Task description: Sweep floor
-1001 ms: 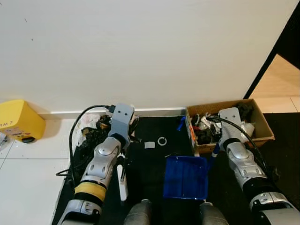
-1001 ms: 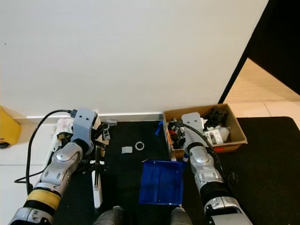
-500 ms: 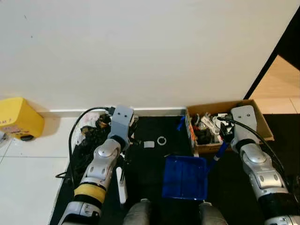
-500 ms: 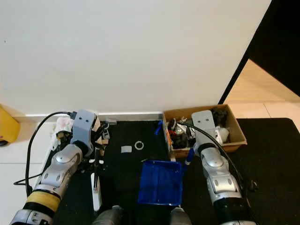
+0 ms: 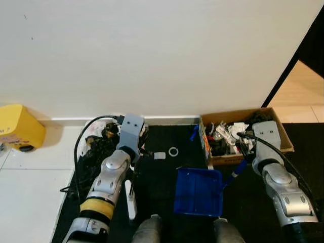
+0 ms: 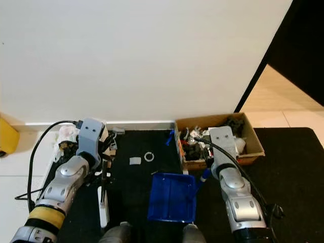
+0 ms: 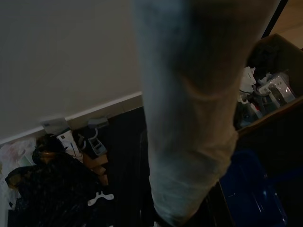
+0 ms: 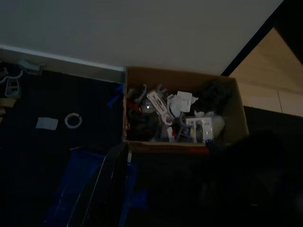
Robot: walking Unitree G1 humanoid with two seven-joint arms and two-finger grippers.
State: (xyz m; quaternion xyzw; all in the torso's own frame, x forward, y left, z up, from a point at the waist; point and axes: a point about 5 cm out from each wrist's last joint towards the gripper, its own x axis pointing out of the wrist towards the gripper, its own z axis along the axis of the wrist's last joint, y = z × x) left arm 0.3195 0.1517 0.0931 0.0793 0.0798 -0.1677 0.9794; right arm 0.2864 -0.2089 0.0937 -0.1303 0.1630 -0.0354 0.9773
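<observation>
Left gripper [image 5: 132, 174] pinches the white brush handle [image 5: 131, 195] upright over the black mat [image 5: 162, 174]; right gripper [image 5: 242, 158] holds the blue dustpan [image 5: 198, 191] by its handle, though whether its fingers are pressed tight I cannot tell. Debris count on open mat: one white ring [image 5: 173, 151], one grey scrap [image 5: 160, 156], one blue piece, one small thin bit, all ahead of the pan. Judgement: keep the pan lip flat, draw short strokes toward it. One cardboard box [image 5: 286, 139] of rubbish stands at right.
</observation>
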